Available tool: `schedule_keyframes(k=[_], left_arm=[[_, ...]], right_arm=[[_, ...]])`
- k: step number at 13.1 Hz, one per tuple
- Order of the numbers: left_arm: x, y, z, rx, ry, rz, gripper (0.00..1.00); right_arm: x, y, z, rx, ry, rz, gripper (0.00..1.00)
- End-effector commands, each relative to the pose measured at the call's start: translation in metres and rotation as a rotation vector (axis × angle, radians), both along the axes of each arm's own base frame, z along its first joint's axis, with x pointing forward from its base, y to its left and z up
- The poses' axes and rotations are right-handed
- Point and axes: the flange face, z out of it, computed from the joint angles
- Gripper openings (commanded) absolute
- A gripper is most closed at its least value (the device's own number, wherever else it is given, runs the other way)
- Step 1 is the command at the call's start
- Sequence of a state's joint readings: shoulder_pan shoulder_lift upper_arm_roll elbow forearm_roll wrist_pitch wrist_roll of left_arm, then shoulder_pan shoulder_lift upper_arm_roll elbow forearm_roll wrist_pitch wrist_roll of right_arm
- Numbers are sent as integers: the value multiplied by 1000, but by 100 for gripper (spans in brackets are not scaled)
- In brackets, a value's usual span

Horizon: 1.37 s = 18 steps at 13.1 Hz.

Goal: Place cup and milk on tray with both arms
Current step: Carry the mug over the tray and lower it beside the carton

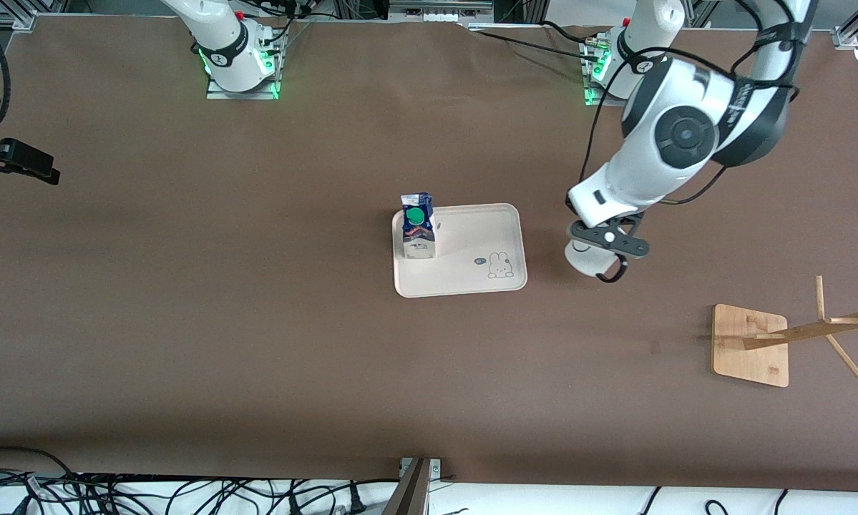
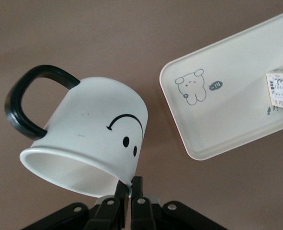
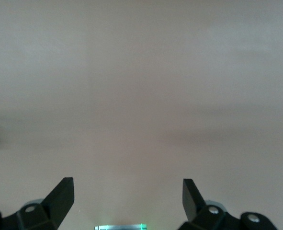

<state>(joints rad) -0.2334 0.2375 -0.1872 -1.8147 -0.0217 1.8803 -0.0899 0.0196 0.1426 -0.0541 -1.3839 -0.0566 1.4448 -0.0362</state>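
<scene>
The cup (image 2: 93, 129), a white mug with a black smiley face and black handle, hangs tilted from my left gripper (image 2: 130, 184), which is shut on its rim. In the front view the cup (image 1: 582, 259) and the left gripper (image 1: 606, 243) are over bare table just off the tray's end toward the left arm. The cream tray (image 1: 471, 275) lies mid-table, its rabbit drawing showing. The milk (image 1: 418, 229) stands upright on the tray at the end toward the right arm; its edge (image 2: 281, 91) also shows in the left wrist view. My right gripper (image 3: 128, 191) is open over bare table, holding nothing.
A wooden stand with a square base (image 1: 751, 343) and slanted pegs sits toward the left arm's end, nearer the front camera than the cup. The tray (image 2: 218, 124) has bare room between the milk and the rabbit drawing.
</scene>
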Motion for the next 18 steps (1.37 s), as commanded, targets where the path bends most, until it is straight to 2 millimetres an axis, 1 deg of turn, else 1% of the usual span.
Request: schedule_keyframes(k=[1,3,4,6,8,10,12,13,14,16,18], left_arm=[[0,-40,-24,-4,73,-62,0],[-8,-62,-47,6,106,-99,0],[-13,-74,-57,13,121,-121,0],[-19,-93,-72,17,138,-145,0],[-28,-116,-78,19,143,-176,0],[-35,-125,-95,38,166,-161,0],[-42,-134,-109,55,182,-153,0],[-43,-135,-113,58,188,-151,0],[-43,-136,-116,58,190,-152,0],[-42,-139,-117,56,190,-154,0],[-43,-141,-127,58,202,-156,0]], right_arm=[[-11,3,4,-8,-30,30,100],[-10,2,4,-6,-24,31,100],[-10,8,4,-6,-24,40,100],[-10,4,3,-9,-22,36,100],[-10,0,3,-11,-26,29,100],[-8,5,3,-13,-31,33,100],[-7,6,3,-13,-30,30,100],[-4,5,-1,-11,-19,28,100],[-2,4,0,-12,-22,26,100],[1,1,-4,-30,-20,24,100],[2,2,-6,-24,-13,19,100]])
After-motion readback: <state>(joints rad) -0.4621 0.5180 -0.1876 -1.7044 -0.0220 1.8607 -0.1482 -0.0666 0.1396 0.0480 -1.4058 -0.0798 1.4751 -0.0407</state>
